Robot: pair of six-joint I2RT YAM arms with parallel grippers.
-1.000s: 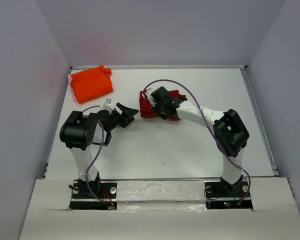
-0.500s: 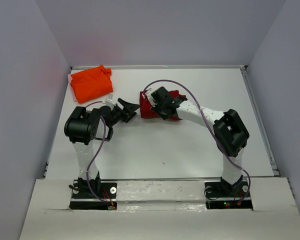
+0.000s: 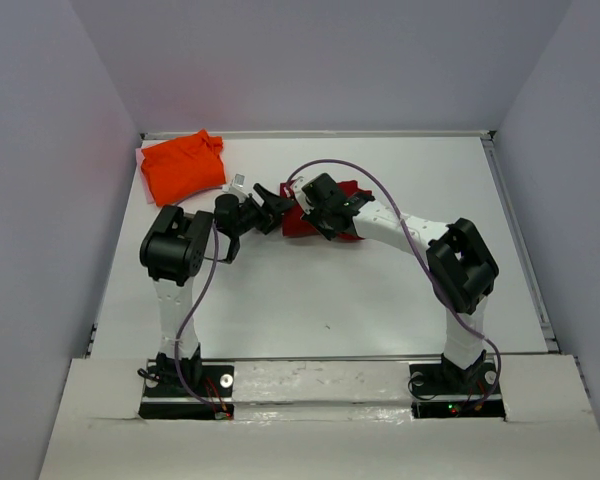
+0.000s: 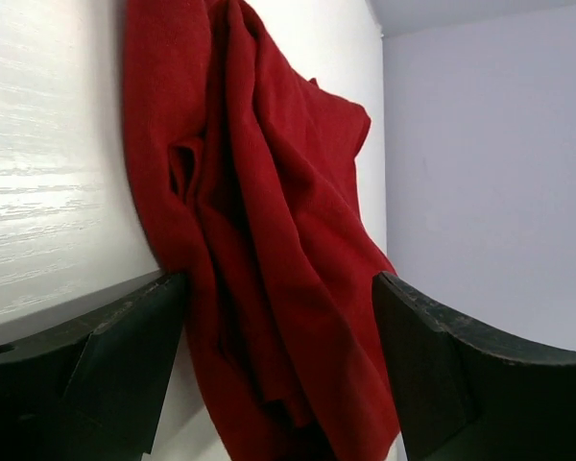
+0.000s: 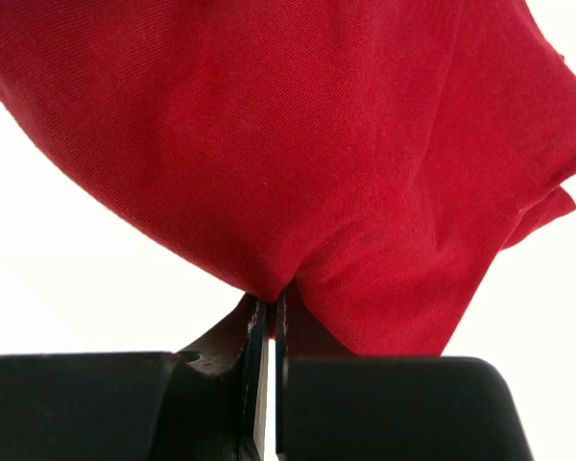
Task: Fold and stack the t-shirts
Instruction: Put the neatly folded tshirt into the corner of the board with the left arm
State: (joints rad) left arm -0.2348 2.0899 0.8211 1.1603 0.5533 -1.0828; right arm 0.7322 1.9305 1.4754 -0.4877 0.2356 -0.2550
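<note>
White counter (image 3: 330, 300) fills the overhead view, and all the action is packed near its middle. Far left corner first: the orange t-shirt (image 3: 183, 167) lies in a rough squarish pad by the back edge, on top of a pale pink folded cloth that shows at its left edge. It looks roughly folded from up here, though I can't make out how neatly.

Now the main event, the crimson t-shirt (image 3: 294, 222). It's a crumpled heap near the centre of the counter, half hidden under the two wrists. Up close it hangs in loose vertical folds (image 4: 269, 221), lifted off the surface on one side.

The right pincer (image 3: 320, 212) is doing that lifting. Its own camera shows the fingers pressed together on a tuck of red cloth (image 5: 266, 305), the fabric ballooning out above the pinch.

And the left pincer (image 3: 278, 206) is right alongside at the heap's left edge, fingers spread wide (image 4: 278, 288), a hanging fold of crimson sitting between them but not gripped.

So I read this as the opening of the fold on the red shirt: getting a second hold. Next it wants the left to close on that dangling edge, then both draw apart and lay the shirt flat. The risk is grabbing several layers at once.
</note>
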